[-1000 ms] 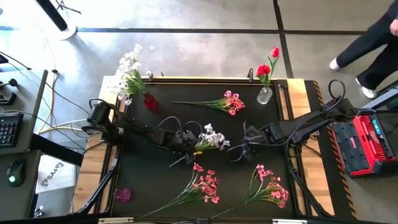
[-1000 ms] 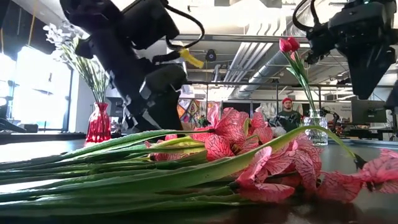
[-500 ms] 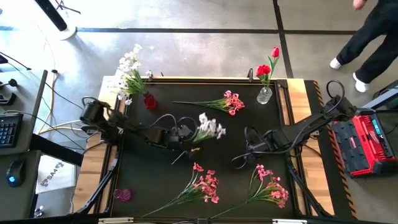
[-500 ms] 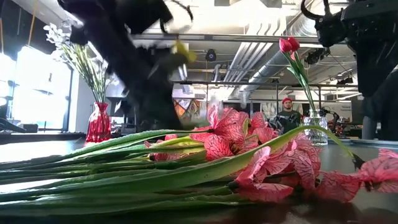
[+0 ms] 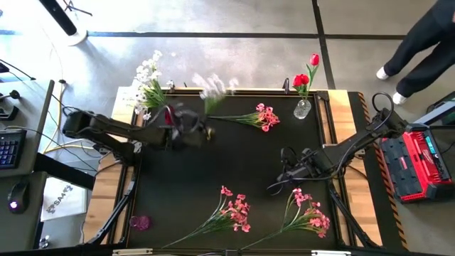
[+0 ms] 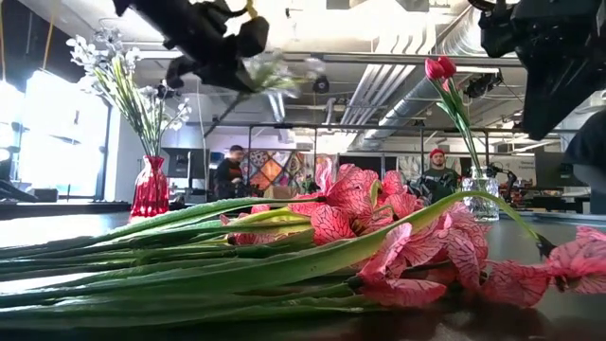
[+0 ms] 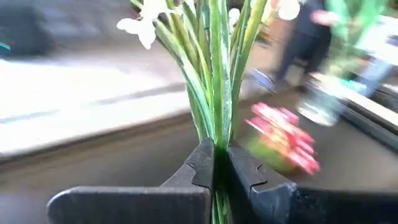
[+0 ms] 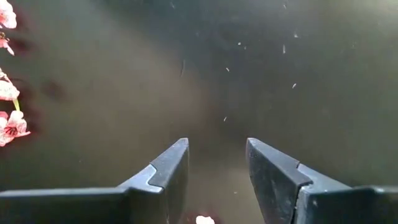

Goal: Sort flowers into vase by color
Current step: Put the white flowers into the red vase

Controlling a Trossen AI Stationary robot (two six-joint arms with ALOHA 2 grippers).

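The left gripper (image 7: 216, 165) has its jaws clenched on the green stems of a white flower bunch (image 5: 217, 87), the stems pinched upright between the two dark fingers (image 7: 199, 168). The blossoms stand above the jaws, lifted clear of the desk (image 5: 227, 153) near its far edge. Just to one side of these jaws stands a red vase (image 5: 170, 115) already carrying white sprays (image 5: 149, 78). Beyond the jaws, a pink spray (image 5: 264, 117) lies flat on the desk.

The right gripper (image 8: 216, 165) hangs low over bare desk surface with its jaws released and nothing between them. Pink flowers (image 5: 309, 213) lie just beside these jaws, and another pink bunch (image 5: 234, 210) lies farther off. A clear vase (image 5: 303, 108) with red tulips (image 5: 307, 75) stands at the far edge, well apart from the right jaws.
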